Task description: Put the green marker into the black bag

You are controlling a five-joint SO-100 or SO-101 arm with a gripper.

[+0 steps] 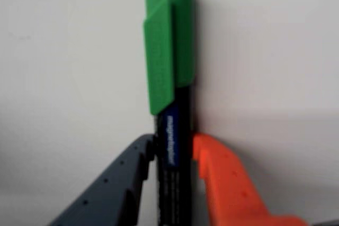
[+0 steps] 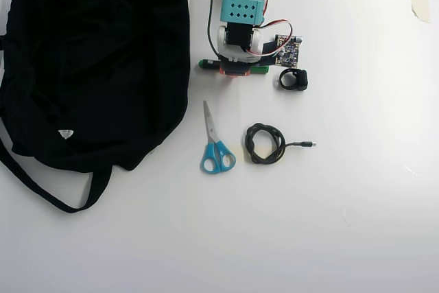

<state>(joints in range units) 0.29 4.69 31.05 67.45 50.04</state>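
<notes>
Green marker [image 1: 172, 104] first: in your wrist view it stands up the middle of the picture, with its bright green cap at the top and its dark barrel going down between the two fingers. Your gripper [image 1: 175, 154] is pinching the marker. The dark grey finger [image 1: 119, 183] presses on the left side of the barrel and the orange finger [image 1: 228, 183] presses on the right side. Small white writing runs along the barrel, but it is too blurry to read. Behind the marker you see only the pale table [image 1: 275, 51].

Now look at your overhead view. The arm [image 2: 241, 12] comes in from the top and bends down over the marker [image 2: 257, 70], which lies sideways right under the gripper. You can see a green end sticking out on the right and a dark end on the left. You cannot tell from here if the marker touches the table.

The black bag [image 2: 96, 60] lies to the left of the arm, near it, and fills the top left part of the picture. One strap [image 2: 48, 193] loops out at the bottom of the bag. The marker is outside the bag.

Below the gripper lie blue-handled scissors [image 2: 215, 149] and a coiled black cable [image 2: 266, 143]. A small black ring-shaped thing [image 2: 293, 79] sits just right of the marker.
</notes>
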